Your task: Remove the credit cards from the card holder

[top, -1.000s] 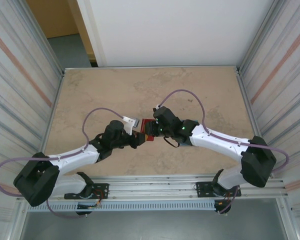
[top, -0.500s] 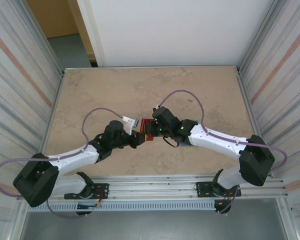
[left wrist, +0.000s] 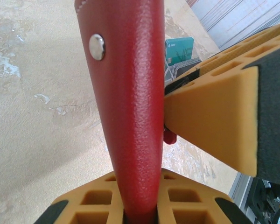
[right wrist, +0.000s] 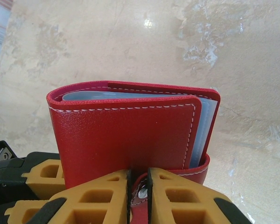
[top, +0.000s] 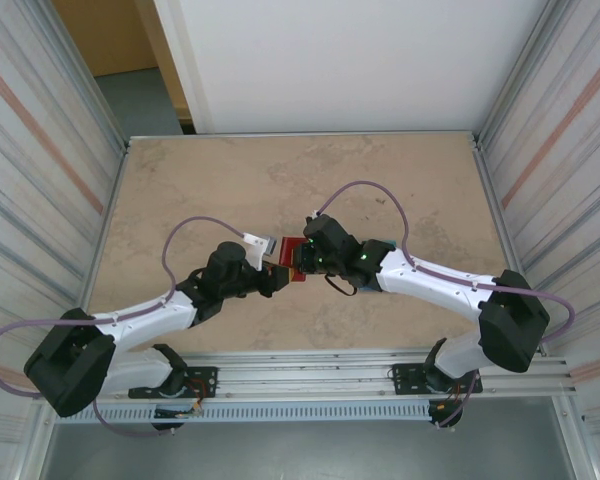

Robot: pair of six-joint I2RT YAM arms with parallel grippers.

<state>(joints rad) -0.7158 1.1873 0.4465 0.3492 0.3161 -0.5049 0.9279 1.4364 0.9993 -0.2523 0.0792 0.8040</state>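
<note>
The red card holder (top: 294, 246) is held above the table's middle, between both grippers. My left gripper (left wrist: 139, 207) is shut on the holder's (left wrist: 130, 116) lower edge, with its silver snap stud (left wrist: 97, 46) facing the camera. My right gripper (right wrist: 139, 196) is closing on the holder's snap tab, just below the folded red cover (right wrist: 126, 135). Grey-blue inner pockets (right wrist: 204, 126) peek out at the cover's right side. A teal-green credit card (left wrist: 179, 48) shows beyond the holder. I cannot tell whether it lies loose or sits in a pocket. In the top view the left gripper (top: 273, 277) and right gripper (top: 298, 262) nearly touch.
The marbled beige table (top: 210, 190) spreads around the arms, bounded by metal rails and ribbed side walls (top: 40, 170). A purple cable (top: 365, 185) loops above the right arm, and another (top: 195, 222) loops over the left arm.
The right gripper's jaws have closed in on the snap tab. Both arms and the holder have stayed nearly in place.
</note>
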